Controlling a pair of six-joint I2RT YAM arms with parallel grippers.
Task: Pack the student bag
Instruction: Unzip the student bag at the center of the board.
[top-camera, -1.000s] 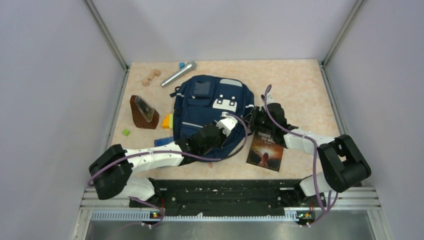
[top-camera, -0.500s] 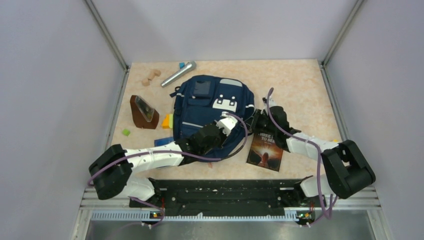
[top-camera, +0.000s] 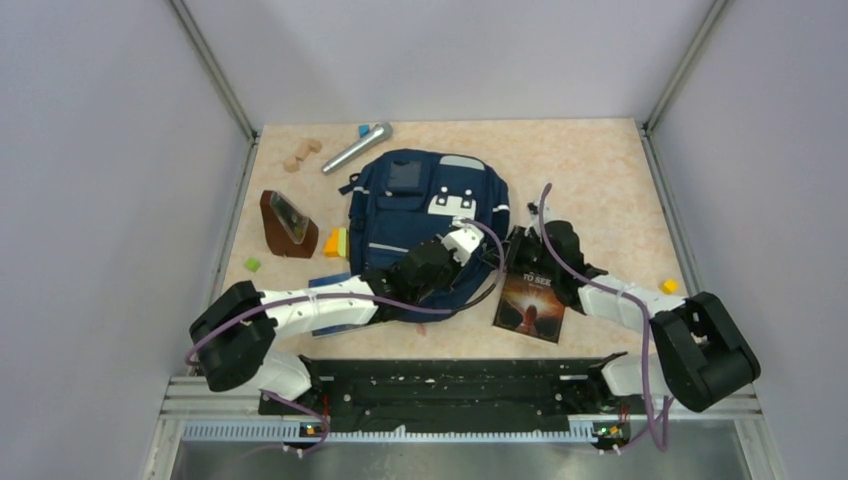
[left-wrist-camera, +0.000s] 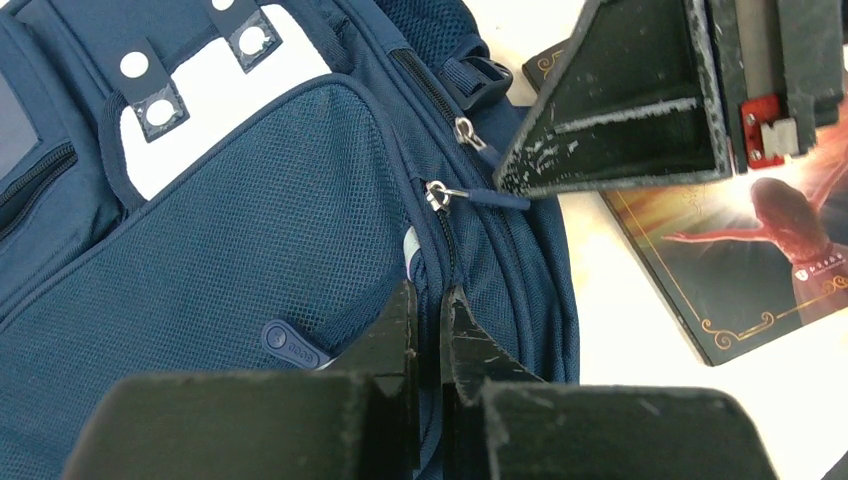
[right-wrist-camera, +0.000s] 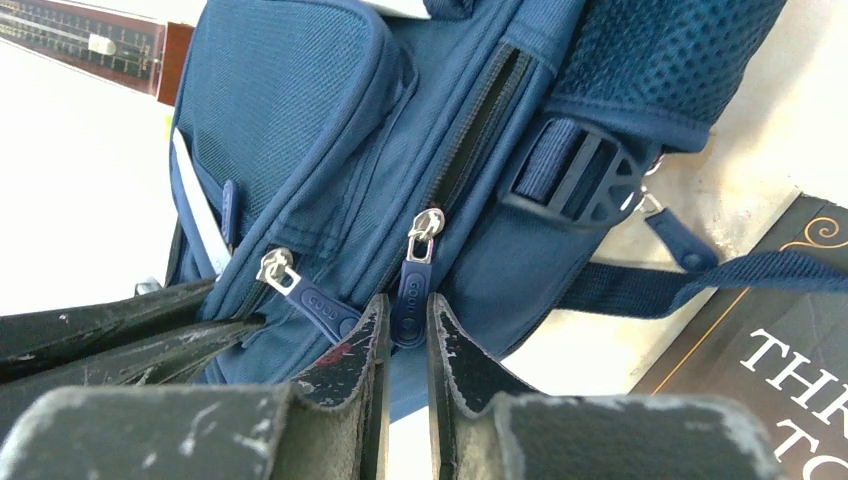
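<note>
While right gripper (right-wrist-camera: 405, 305) pinches a zip pull (right-wrist-camera: 412, 280), bag (top-camera: 410, 200) looks zipped. Left gripper (left-wrist-camera: 428, 297) is pressed together on bag. Book (top-camera: 530, 305) lies outside, right of centre; packing unstarted.

Pale grey-lilac walls (top-camera: 450, 60) around a mottled peach tabletop (top-camera: 590, 170), a possibly aluminium rail (top-camera: 450, 431) along its near edge

- You're looking at a navy backpack (top-camera: 420, 215) with a white patch and pale grey stripes.
- Its zipper pull (right-wrist-camera: 408, 300) is navy.
- Your book (top-camera: 530, 300) glows red-orange on black, with a gold border.
- Your microphone (top-camera: 355, 148) is silver.
- Your table (top-camera: 590, 170) is speckled beige.
</note>
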